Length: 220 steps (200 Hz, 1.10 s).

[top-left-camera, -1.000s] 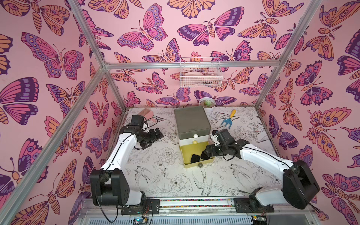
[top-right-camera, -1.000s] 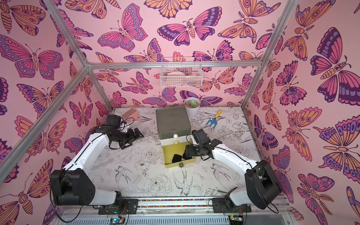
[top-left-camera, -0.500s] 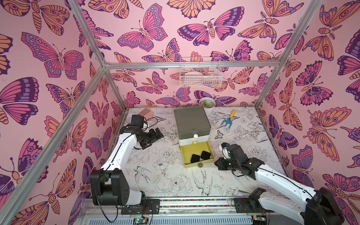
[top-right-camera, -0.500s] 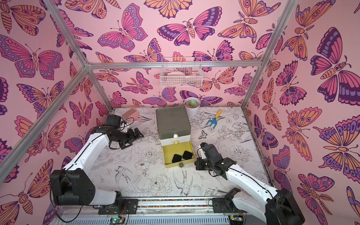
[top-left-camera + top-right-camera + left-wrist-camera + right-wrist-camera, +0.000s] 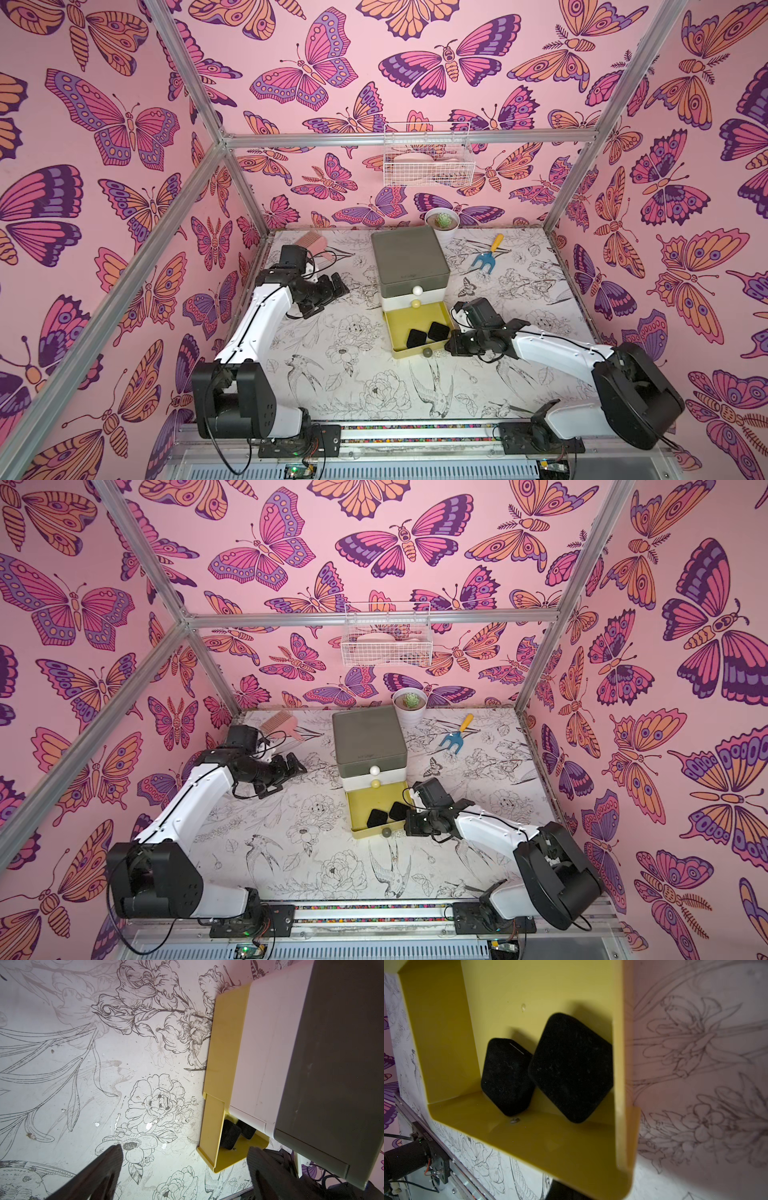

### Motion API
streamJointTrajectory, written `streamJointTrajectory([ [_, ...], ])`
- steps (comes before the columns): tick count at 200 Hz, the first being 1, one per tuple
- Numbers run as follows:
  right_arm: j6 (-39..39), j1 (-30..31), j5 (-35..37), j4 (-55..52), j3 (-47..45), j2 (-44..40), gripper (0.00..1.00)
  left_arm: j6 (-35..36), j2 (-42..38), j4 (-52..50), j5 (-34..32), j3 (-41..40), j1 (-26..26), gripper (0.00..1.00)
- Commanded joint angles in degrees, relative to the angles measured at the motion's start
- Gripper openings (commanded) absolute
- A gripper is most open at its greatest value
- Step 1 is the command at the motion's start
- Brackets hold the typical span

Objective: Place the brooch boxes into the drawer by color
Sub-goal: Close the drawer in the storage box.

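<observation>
OPEN FOR BLACK: The right gripper (image 5: 449,348), jaws pressed together and pinching nothing, sits low at the front corner of the yellow plastic bottom drawer (image 5: 398,328). This drawer is pulled out of a small boxy three-tier drawer chest (image 5: 409,259). Whether the gripper touches the drawer's lip cannot be told. Closed jaws make a blunt tip, and its place beside the drawer front suggests a push to slide the tier shut.

Just past that gripper, over the drawer's low side wall, lie two black velvety brooch boxes (image 5: 569,1068). They are flat, rounded-square cases with a matte, dust-flecked nap. They rest corner to corner on the smooth glossy floor of the tray, both turned at an angle. One (image 5: 506,1076) shows a thin pale line along its edge, possibly its seam. Only black cases share this tier, which fits sorting by colour. No red or navy cases are in view, and the grey-green and white tiers above are shut.

The left gripper (image 5: 340,287) hovers with its dark ribbed fingers (image 5: 99,1169) spread wide and empty. It hangs over the white surface (image 5: 353,386) printed with ink-line flowers and birds. The chest stands off to its side, and it seems to be parked clear of the work. A small olive ball knob (image 5: 427,353) juts from the drawer front, near the right gripper.
</observation>
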Motion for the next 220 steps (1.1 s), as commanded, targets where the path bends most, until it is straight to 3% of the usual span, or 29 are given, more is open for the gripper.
streamJointTrajectory([
  [1, -2.1, -0.9, -0.6, 4.8, 3.0, 2.1, 0.00, 0.2, 0.5, -0.2, -0.4, -1.3, -0.2, 1.00],
  [74, -3.0, -1.8, -3.8, 11.8, 9.0, 8.7, 0.02, 0.2, 0.7, 0.0, -0.7, -1.1, -0.3, 1.00],
  [100, -2.4, -1.8, -3.6, 13.2, 8.4, 8.1, 0.05, 0.2, 0.8, 0.1, -0.7, -1.3, -0.3, 1.00],
  [117, -0.5, -2.6, -4.0, 14.6, 6.1, 4.5, 0.01, 0.4, 0.7, 0.1, -0.7, -1.5, -0.3, 1.00],
  [181, 13.9, -16.5, -13.0, 17.2, -6.9, -15.1, 0.09, 0.9, 1.7, 0.1, -0.5, -1.1, -0.3, 1.00],
  [200, 17.7, -20.8, -16.2, 17.7, -9.5, -13.3, 0.00, 0.8, 2.3, 0.3, -0.1, -0.5, -0.3, 1.00],
  [220, 24.8, -23.0, -24.4, 25.5, -10.3, -6.0, 0.00, 0.7, 2.3, 0.3, -0.2, -0.1, -0.4, 1.00],
])
